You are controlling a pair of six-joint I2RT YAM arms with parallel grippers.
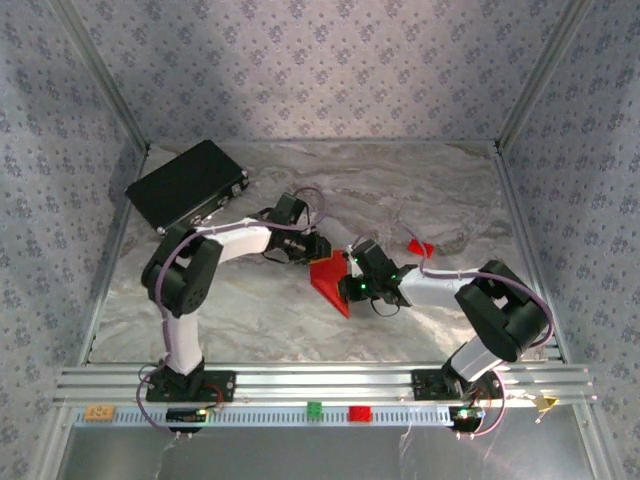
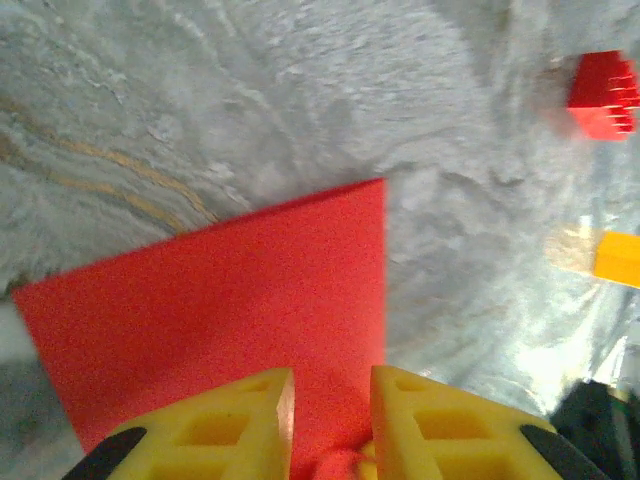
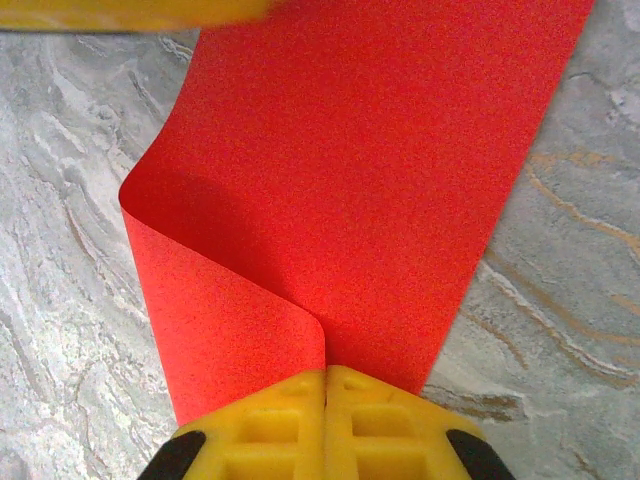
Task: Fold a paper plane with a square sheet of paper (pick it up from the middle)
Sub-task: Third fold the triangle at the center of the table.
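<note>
Part-folded square sheet of paper (image 1: 331, 282), curled over itself, near the small red block (image 1: 420, 246).
It looks light, limp and easily creased, so pinch an edge by the fold. The right gripper (image 3: 326, 385) clamps the doubled edge; the left gripper (image 2: 332, 410) is narrowly parted above the sheet.

Plain red paper (image 3: 360, 150), yellow right pincer (image 3: 325, 385), grey marbled table (image 1: 250, 310), black box (image 1: 187, 185)
</note>
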